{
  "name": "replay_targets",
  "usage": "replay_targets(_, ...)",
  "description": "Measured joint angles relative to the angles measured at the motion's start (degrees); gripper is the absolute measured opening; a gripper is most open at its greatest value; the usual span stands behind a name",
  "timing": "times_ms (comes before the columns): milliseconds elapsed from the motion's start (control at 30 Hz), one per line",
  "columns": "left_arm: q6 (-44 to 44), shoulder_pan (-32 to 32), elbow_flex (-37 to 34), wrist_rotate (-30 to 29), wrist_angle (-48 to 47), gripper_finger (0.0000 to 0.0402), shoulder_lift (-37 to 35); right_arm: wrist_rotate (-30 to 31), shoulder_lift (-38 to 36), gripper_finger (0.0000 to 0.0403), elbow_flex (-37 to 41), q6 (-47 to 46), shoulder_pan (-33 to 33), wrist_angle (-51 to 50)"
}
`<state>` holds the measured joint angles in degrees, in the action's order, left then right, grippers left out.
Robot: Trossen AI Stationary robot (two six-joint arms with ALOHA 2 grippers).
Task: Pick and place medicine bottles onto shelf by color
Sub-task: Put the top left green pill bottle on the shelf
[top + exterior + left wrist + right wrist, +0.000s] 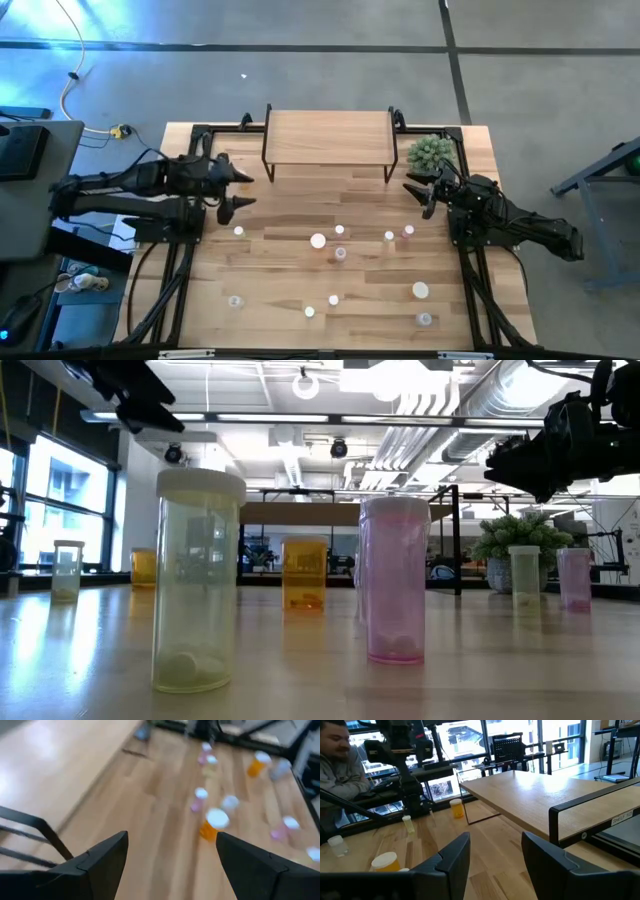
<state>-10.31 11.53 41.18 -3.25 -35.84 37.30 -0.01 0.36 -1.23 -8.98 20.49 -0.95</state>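
Note:
Several small white-capped medicine bottles (340,253) stand upright, scattered over the middle and near part of the wooden table. In the low view a yellowish bottle (198,580), a pink one (395,580) and an orange one (303,572) stand closest. The shelf (328,138), a light-wood board on thin black legs, stands at the far edge with nothing on its top. My left gripper (245,190) hangs open above the table's left side, left of the bottles; an orange bottle (214,824) lies ahead of it. My right gripper (418,197) is open, level, right of the shelf (535,795), touching nothing.
A green potted plant (432,152) stands at the far right corner, just behind my right gripper. A person (340,760) sits beyond the table's left side. Bare wood lies between the shelf and the bottles.

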Motion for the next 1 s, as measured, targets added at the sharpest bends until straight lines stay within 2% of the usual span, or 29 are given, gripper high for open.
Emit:
replay_targets(167,-2.9,-6.6,1.4,-1.2,-5.0,0.0294,1.6,0.0,0.0,0.0170,0.0,0.0,0.0,0.0)
replay_targets(267,-6.9,-10.4,1.2,-4.6,-10.4,0.0294,2.6,0.0,0.0,0.0170,0.0,0.0,0.0,0.0)
replay_targets(367,-11.4,-13.9,-0.6,-7.5,-13.7,0.0294,3.4,0.0,0.0,0.0170,0.0,0.0,0.0,0.0)
replay_targets(467,-15.6,-16.6,-2.7,-7.8,-14.2,0.0294,4.5,0.0,0.0,0.0170,0.0,0.0,0.0,0.0)
replay_targets(800,-26.4,-21.0,-5.6,-12.7,-14.4,0.0294,9.8,0.0,0.0,0.0170,0.0,0.0,0.0,0.0)
replay_targets(1000,-38.7,-21.4,-5.6,-12.9,-14.5,0.0294,14.1,0.0,0.0,0.0170,0.0,0.0,0.0,0.0)
